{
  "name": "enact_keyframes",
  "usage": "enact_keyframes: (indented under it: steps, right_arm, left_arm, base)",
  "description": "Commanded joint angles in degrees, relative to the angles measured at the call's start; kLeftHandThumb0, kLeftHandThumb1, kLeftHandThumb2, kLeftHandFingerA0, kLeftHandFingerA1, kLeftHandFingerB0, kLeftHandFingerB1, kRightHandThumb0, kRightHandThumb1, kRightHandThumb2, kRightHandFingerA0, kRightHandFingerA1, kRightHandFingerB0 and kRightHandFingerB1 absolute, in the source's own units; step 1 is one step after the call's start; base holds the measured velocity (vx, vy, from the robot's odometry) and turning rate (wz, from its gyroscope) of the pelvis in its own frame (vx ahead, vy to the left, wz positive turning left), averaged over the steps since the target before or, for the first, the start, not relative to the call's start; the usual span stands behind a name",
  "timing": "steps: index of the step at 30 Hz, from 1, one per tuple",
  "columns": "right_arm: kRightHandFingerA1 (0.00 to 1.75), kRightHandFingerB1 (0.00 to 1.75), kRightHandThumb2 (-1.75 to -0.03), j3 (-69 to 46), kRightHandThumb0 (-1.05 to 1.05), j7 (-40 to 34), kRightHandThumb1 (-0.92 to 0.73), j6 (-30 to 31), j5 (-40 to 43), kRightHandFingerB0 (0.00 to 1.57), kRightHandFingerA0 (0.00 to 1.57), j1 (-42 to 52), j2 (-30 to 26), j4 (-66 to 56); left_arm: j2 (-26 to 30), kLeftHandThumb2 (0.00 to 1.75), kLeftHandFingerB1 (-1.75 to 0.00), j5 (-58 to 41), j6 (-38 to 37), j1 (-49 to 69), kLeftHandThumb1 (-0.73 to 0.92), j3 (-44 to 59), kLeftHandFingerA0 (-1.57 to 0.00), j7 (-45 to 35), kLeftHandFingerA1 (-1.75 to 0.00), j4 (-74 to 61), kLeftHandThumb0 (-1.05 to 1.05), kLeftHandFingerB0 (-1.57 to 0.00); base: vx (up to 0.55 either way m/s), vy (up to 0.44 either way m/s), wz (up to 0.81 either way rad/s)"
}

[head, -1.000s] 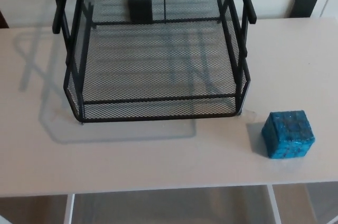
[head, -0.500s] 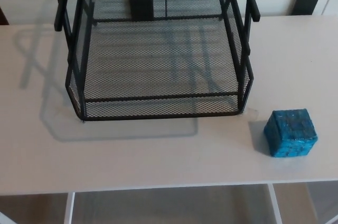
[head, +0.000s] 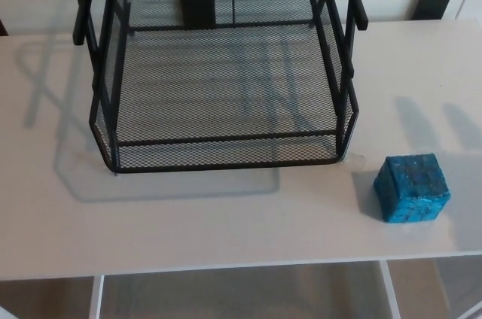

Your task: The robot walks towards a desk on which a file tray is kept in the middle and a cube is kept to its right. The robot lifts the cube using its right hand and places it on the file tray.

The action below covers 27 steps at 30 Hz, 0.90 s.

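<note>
Neither of my hands is in view, so I cannot tell whether they are open or closed. The black mesh tray stands in the middle of the desk. The blue cube rests on the desk near the tray's front right corner, not touching it. Two soft shadows lie beyond the cube

A pale surface carries a black mesh file tray toward its far edge, and a blue cube near the front edge, just beside the tray's front right corner.
</note>
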Motion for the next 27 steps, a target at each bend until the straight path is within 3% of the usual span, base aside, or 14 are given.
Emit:
enact_keyframes:
  steps: [1, 3, 4, 5, 6, 7, 11, 13, 14, 17, 18, 19, 20, 27]
  right_arm:
    - [0.19, 0.15, -0.78, 16.4, -0.67, 8.2, -0.39, 10.5, -7.4, 0.0, 0.0, -1.3, -0.5, -9.4]
    - [0.14, 0.08, -0.77, 22.6, -0.7, 9.9, -0.4, 11.5, -11.5, 0.0, 0.0, -1.8, -0.5, -8.8]
    - [0.14, 0.08, -0.77, 22.9, -0.7, 9.7, -0.4, 11.9, -11.3, 0.0, 0.0, -2.0, -0.7, -9.0]
    - [0.12, 0.07, -0.79, 24.3, -0.74, 9.9, -0.42, 11.5, -12.6, 0.0, 0.0, -2.2, -0.8, -8.6]
    - [0.12, 0.07, -0.79, 26.8, -0.74, 9.9, -0.42, 11.4, -14.3, 0.0, 0.0, -3.0, -0.3, -7.4]
    - [0.11, 0.05, -0.78, 28.5, -0.74, 10.0, -0.43, 11.2, -14.9, 0.0, 0.0, -3.5, 0.1, -6.6]
    - [0.19, 0.16, -0.78, 33.7, -0.68, 10.0, -0.4, 11.5, -16.9, 0.05, 0.0, -4.2, 1.5, -5.1]
    - [0.26, 0.22, -0.8, 36.3, -0.66, 9.9, -0.38, 11.2, -18.8, 0.06, 0.01, -5.5, 1.9, -3.9]
    - [0.29, 0.26, -0.79, 37.3, -0.62, 9.6, -0.36, 11.4, -19.1, 0.05, 0.01, -5.9, 2.6, -3.3]
    - [0.37, 0.33, -0.8, 38.2, -0.61, 7.8, -0.36, 10.2, -19.3, 0.04, 0.02, -6.0, 3.6, -1.7]
    - [0.35, 0.33, -0.79, 38.5, -0.61, 7.5, -0.36, 10.5, -19.6, 0.05, 0.01, -6.3, 3.9, -1.4]
    - [0.35, 0.33, -0.79, 38.8, -0.61, 7.7, -0.36, 11.2, -19.9, 0.05, 0.01, -6.7, 4.2, -1.3]
    - [0.35, 0.35, -0.78, 39.1, -0.6, 7.4, -0.36, 11.7, -20.2, 0.04, 0.02, -7.0, 4.7, -1.1]
    - [0.29, 0.34, -0.75, 39.7, -0.61, 6.2, -0.35, 10.5, -22.8, 0.01, 0.04, -7.5, 6.9, 1.5]
  left_arm:
    - [0.3, 0.66, -0.32, -1.4, -2.9, -0.6, 0.87, 0.3, -0.26, -1.2, -0.49, 2.0, -0.69, -0.13]
    - [-0.1, 1.01, -0.44, -1.4, -2.6, 0.1, 0.7, 0.2, -0.21, -1.4, -0.56, 1.6, -0.7, -0.06]
    - [-0.1, 1.01, -0.44, -1.4, -2.6, 0.0, 0.7, 0.2, -0.21, -1.4, -0.56, 1.6, -0.7, -0.06]
    - [-0.1, 0.66, -0.33, -1.3, -2.1, 0.2, 0.89, 0.1, -0.25, -1.4, -0.52, 0.9, -0.7, -0.13]
    - [-0.1, 1.03, -0.43, -1.5, -1.9, 0.6, 0.7, 0.2, -0.22, -1.5, -0.58, 0.4, -0.71, -0.04]
    - [-0.1, 0.66, -0.32, -1.2, -2.1, 0.8, 0.89, 0.0, -0.27, -1.5, -0.5, 0.3, -0.7, -0.12]
    - [0.3, 1.01, -0.45, -0.2, -3.1, 0.0, 0.71, -0.6, -0.26, -1.1, -0.55, 2.8, -0.72, -0.1]
    - [0.5, 0.67, -0.32, 0.0, -3.9, 0.1, 0.9, -1.0, -0.3, -1.7, -0.48, 3.2, -0.72, -0.14]
    - [0.4, 1.02, -0.45, 0.1, -4.2, 0.5, 0.71, -1.2, -0.27, -1.5, -0.56, 2.8, -0.73, -0.11]
    - [0.6, 1.01, -0.45, 0.4, -3.8, -0.1, 0.72, -1.7, -0.26, -1.1, -0.55, 3.1, -0.72, -0.12]
    - [0.7, 0.67, -0.33, 0.6, -3.7, -0.1, 0.9, -2.0, -0.32, -0.8, -0.48, 3.0, -0.71, -0.18]
    - [0.8, 0.67, -0.33, 0.8, -3.4, -0.1, 0.9, -2.2, -0.32, -0.5, -0.48, 2.8, -0.71, -0.18]
    - [0.9, 1.02, -0.46, 0.9, -3.4, 0.2, 0.72, -2.5, -0.27, -0.5, -0.56, 2.6, -0.72, -0.13]
    - [1.2, 1.03, -0.47, 0.8, -3.4, -1.1, 0.71, -3.0, -0.29, 0.4, -0.57, 5.7, -0.7, -0.14]
  base:
    - [0.0, 0.0, 0.0]
    - [0.0, 0.0, 0.0]
    - [0.0, 0.0, 0.0]
    - [0.0, 0.0, 0.0]
    - [0.0, 0.0, 0.0]
    - [0.0, 0.0, 0.0]
    - [0.0, 0.0, 0.0]
    - [0.0, 0.0, 0.0]
    - [0.0, 0.0, 0.0]
    - [0.0, 0.0, 0.0]
    - [0.0, 0.0, 0.0]
    - [0.0, 0.0, 0.0]
    - [0.0, 0.0, 0.0]
    - [0.0, 0.0, 0.0]
